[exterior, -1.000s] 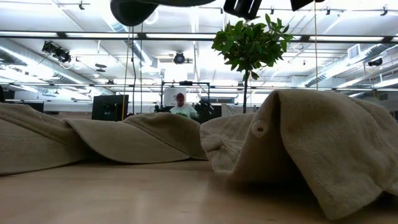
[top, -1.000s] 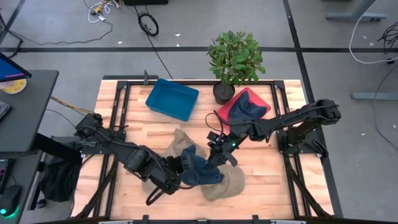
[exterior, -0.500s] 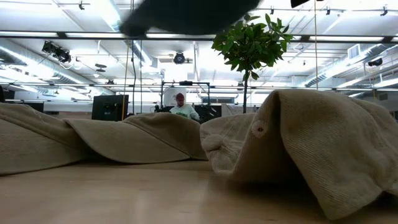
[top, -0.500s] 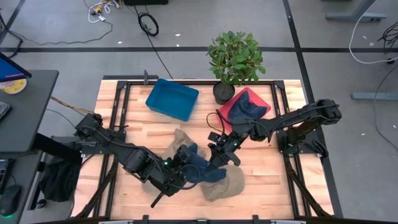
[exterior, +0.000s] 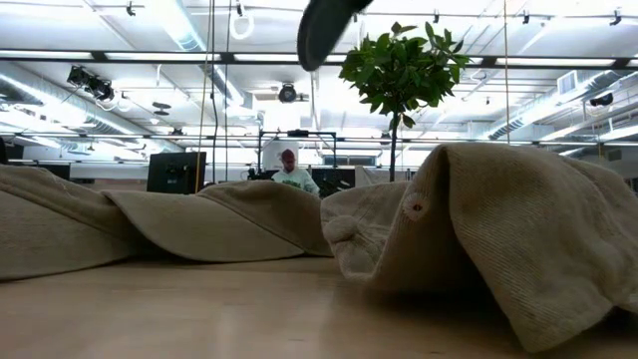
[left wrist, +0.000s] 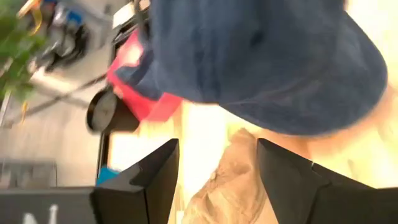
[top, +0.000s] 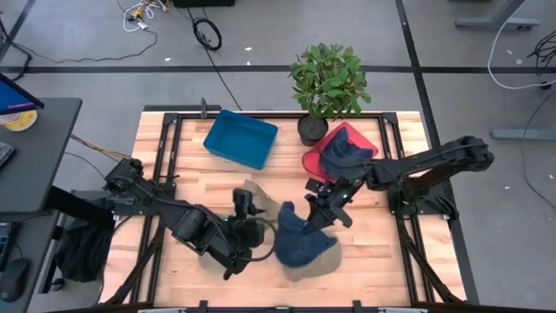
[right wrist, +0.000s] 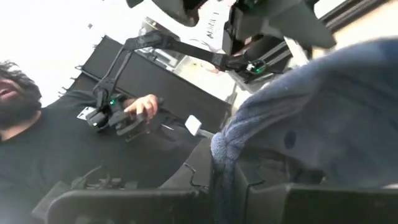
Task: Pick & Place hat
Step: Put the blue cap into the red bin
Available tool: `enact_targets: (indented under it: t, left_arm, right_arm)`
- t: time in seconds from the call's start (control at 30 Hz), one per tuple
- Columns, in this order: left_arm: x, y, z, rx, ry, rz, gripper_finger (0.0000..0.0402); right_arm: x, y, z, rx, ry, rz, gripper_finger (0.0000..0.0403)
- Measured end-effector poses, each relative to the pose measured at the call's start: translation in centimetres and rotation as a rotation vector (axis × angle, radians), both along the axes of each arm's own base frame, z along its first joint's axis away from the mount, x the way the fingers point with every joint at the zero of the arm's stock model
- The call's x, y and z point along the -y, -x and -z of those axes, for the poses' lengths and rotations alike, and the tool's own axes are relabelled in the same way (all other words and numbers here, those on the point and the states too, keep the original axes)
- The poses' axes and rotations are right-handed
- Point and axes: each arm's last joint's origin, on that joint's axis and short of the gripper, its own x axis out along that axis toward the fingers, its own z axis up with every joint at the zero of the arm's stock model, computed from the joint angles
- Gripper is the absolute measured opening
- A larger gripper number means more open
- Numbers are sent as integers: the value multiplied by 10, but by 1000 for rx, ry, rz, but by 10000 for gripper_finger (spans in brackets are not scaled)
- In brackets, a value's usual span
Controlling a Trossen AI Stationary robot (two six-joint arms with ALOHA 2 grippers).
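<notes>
A dark blue hat (top: pixel 300 242) hangs over the table's middle from my right gripper (top: pixel 315 217), which is shut on it. It fills the top of the left wrist view (left wrist: pixel 261 56) and shows as a dark shape high in the low view (exterior: pixel 329 25). My left gripper (left wrist: pixel 217 177) stands open just left of the hat (top: pixel 263 231), nothing between its fingers. Two beige hats (top: pixel 252 198) (top: pixel 320 258) lie crown up on the table. My right gripper pinches the blue hat by an edge of its fabric (right wrist: pixel 225 149) between its two fingers. The fingers come about level from the table's right side. The hat hangs slack below them, above the beige hats.
A blue bin (top: pixel 241 137) stands at the far left of the middle. A potted plant (top: pixel 328 83) stands at the far edge, and beside it a red tray (top: pixel 365 139) holds another blue hat (top: pixel 346 149). A person (right wrist: pixel 37 149) shows beyond the table.
My left gripper has opened, let go of the blue hat and rolled its wrist while staying in place. My right gripper has risen and gone toward the table's right edge with the hat, which was stretched between both grippers and now hangs from the right one alone.
</notes>
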Motion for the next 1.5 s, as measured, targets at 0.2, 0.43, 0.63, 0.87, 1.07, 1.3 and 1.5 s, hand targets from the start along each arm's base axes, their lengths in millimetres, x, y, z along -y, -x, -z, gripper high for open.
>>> enact_targets:
  t: [0.2, 0.43, 0.63, 0.87, 1.07, 1.3, 1.5]
  left_arm:
    - [-4, 4, 2, 80, 112, -200, 191]
    - [4, 9, 3, 88, 132, -191, 173]
    - [6, 9, 2, 113, 167, -207, 164]
    - [7, 8, 1, 135, 196, -223, 160]
    - [9, 9, 1, 134, 214, -221, 160]
    - [10, 7, 0, 155, 234, -219, 160]
    - [13, 7, -1, 173, 258, -221, 160]
  right_arm:
    - [10, 35, -17, -67, 40, 19, 15]
    - [28, 90, -30, -166, 127, 102, 15]
    - [49, 131, -37, -180, 229, 302, 15]
    - [69, 155, -36, -194, 324, 444, 15]
    - [86, 166, -28, -283, 337, 479, 15]
    - [106, 168, -28, -242, 367, 520, 15]
    - [122, 177, -24, -270, 386, 574, 15]
